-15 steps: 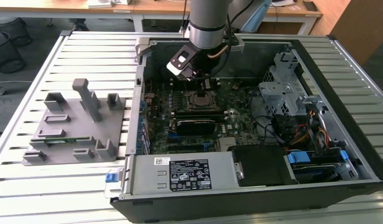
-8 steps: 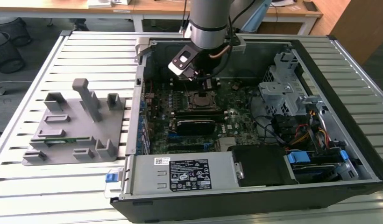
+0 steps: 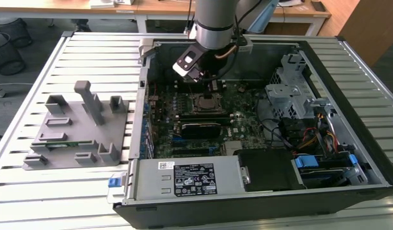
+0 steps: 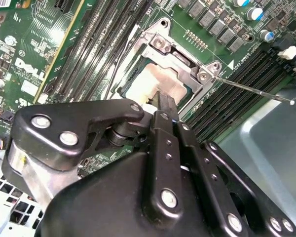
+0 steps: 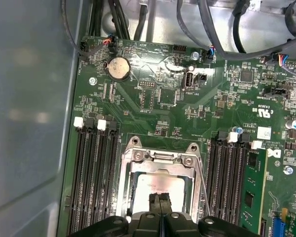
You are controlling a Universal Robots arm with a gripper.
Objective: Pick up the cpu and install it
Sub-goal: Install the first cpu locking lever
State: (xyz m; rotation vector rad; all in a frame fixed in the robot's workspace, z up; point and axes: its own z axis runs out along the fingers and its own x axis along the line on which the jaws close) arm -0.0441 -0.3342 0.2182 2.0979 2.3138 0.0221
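The cpu (image 5: 158, 183), a silvery square smeared with pale paste, lies flat in the motherboard socket inside its metal frame (image 5: 160, 157). It also shows as the cpu (image 4: 150, 85) in the second wrist view and as the cpu (image 3: 208, 101) in the open case in the exterior view. My gripper (image 5: 160, 206) hangs directly over the chip's edge, its two black fingers pressed together with nothing between them. Both wrist views show the gripper (image 4: 163, 101) tips just above or touching the chip's top; which, I cannot tell. In the exterior view the gripper (image 3: 203, 81) reaches down into the case.
A thin socket lever (image 4: 251, 89) sticks out beside the frame. Black memory slots (image 5: 96, 173) flank the socket on both sides. The case wall (image 5: 29, 123) is close by. A grey fixture tray (image 3: 75, 129) holding a green memory stick (image 3: 62, 143) lies at the exterior view's left.
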